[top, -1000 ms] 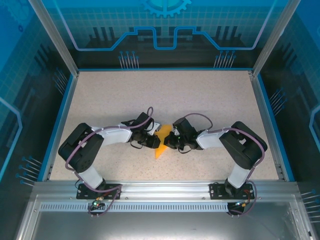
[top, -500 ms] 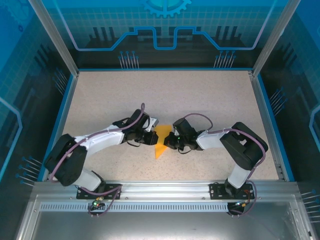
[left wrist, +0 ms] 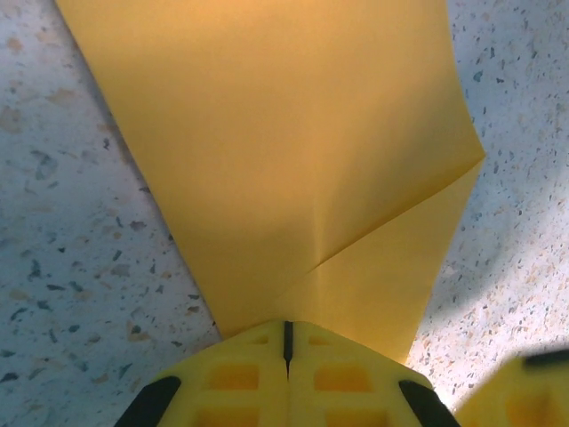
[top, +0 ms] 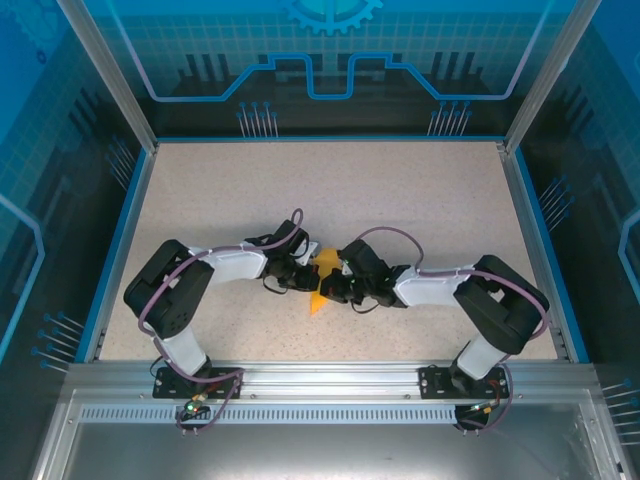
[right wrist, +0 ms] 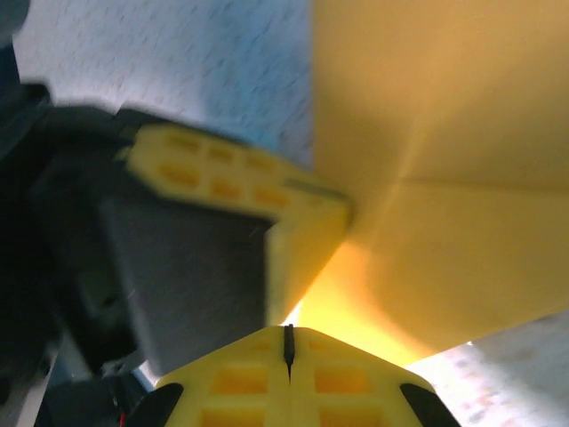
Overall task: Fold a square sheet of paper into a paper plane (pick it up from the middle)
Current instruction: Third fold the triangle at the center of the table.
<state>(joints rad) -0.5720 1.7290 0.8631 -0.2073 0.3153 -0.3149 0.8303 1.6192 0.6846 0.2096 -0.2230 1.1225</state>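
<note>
**Both grippers closing in on the sheet, mid-table**

Since half a second ago:
- The left arm is pulling its elbow back in toward the table; it was stretched out low and to the left.
- The left gripper [top: 303, 272] is staying at about the same spot, at the sheet's left edge.
- The right gripper [top: 333, 287] is reaching a little further left, and its elbow is dropping nearer the front rail [top: 320, 375].
- Less of the sheet [top: 318, 298] is showing now. Only a patch above the grippers and a point below them are peeking out.

Grips:
- In the left wrist view the left gripper [left wrist: 287, 329] is showing its jaws pressed together, pinching the sheet [left wrist: 293, 133] where a diagonal crease meets the edge.
- In the right wrist view the right gripper [right wrist: 287, 334] is also showing its jaws together, but above the sheet [right wrist: 444, 133], with a left finger [right wrist: 240, 187] lying just beside them.

Surroundings:
- The sheet is lying on the table [top: 400, 200], a speckled beige top, in its near middle.
- A blue rim [top: 120, 240] is running round the table.
- Translucent blue walls [top: 330, 60] printed with circuit lines are enclosing the back and sides.
</note>
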